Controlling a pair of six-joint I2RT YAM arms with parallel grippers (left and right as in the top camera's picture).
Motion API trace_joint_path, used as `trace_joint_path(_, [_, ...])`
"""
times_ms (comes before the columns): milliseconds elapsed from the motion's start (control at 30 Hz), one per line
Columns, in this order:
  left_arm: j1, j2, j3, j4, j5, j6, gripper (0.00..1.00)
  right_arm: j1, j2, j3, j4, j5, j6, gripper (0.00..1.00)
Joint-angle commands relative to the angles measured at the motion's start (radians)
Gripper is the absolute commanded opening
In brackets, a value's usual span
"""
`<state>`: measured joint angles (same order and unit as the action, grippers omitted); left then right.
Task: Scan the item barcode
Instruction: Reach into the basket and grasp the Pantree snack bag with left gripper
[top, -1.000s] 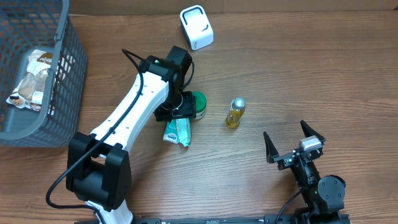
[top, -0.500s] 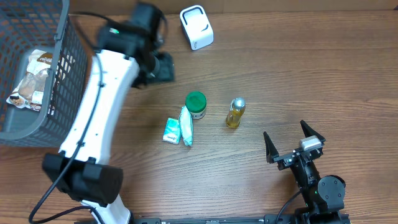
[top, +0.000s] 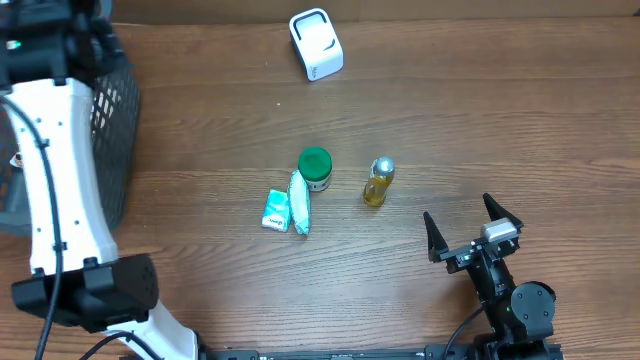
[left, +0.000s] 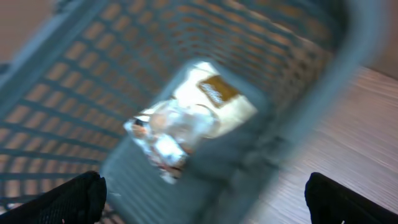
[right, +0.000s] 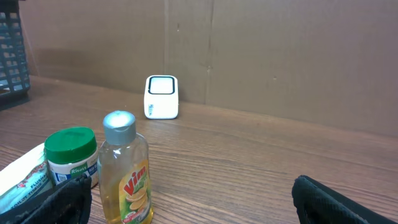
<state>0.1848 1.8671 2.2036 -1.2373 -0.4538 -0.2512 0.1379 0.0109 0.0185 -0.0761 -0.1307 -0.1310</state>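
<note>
A brown wood-grain counter (top: 480, 110) is seen from above, backed by a plain cardboard wall (right: 280, 56). At the far left edge stands a dark grey mesh basket (top: 115, 110), with the white left arm (top: 55, 170) reaching over it. The left end effector (left: 205, 196) hangs above the basket, fingers spread wide with nothing between them. Beneath it a crinkled snack packet (left: 186, 118) lies blurred on the basket floor.

Right of the basket is a broad bare stretch of wood. Near the middle lie a teal-and-white packet (top: 276, 210) and a white packet (top: 298, 202), touching each other. A green-lidded jar (top: 315, 168) stands upright just beside them. A small upright bottle of yellow liquid (top: 378, 181) stands near the jar but apart from it. The white scanner (top: 316, 43) stands alone by the far edge, well apart from this cluster.

At the near right, the right end effector (top: 472, 232) sits low, fingers splayed and empty, with open wood all round.
</note>
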Motion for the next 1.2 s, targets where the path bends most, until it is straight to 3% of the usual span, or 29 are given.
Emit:
trace_joint_path(0, [0.094,0.04,-0.011,0.014,0.038,0.102,1.0,-0.003,-0.008,-0.011,0.003,-0.002,-0.001,1.0])
trace_joint_path(333, [0.296,0.292,-0.011,0.067,0.282,0.287,1.0,-0.003,-0.008,-0.011,0.003,-0.002,-0.001,1.0])
trace_joint_path(500, [0.32,0.446,-0.011,0.064,0.411,0.42,1.0,-0.003,-0.008,-0.011,0.004,-0.002,-0.001,1.0])
trace_joint_path(833, [0.321,0.631,-0.013,0.069,0.349,0.434,1.0,-0.003,-0.008,-0.011,0.004,-0.002,-0.001,1.0])
trace_joint_path(867, [0.322,0.642,-0.016,0.068,0.344,0.434,0.93,-0.003,-0.008,-0.011,0.003,-0.002,-0.001,1.0])
trace_joint_path(900, [0.323,0.664,-0.022,0.065,0.34,0.434,0.68,-0.003,-0.008,-0.011,0.004,-0.002,-0.001,1.0])
trace_joint_path(1000, [0.327,0.688,-0.024,0.055,0.339,0.419,0.33,-0.003,-0.008,-0.011,0.004,-0.002,-0.001,1.0])
trace_joint_path(1167, [0.336,0.684,-0.011,0.039,0.34,0.343,0.04,-0.003,-0.008,-0.011,0.004,-0.002,-0.001,1.0])
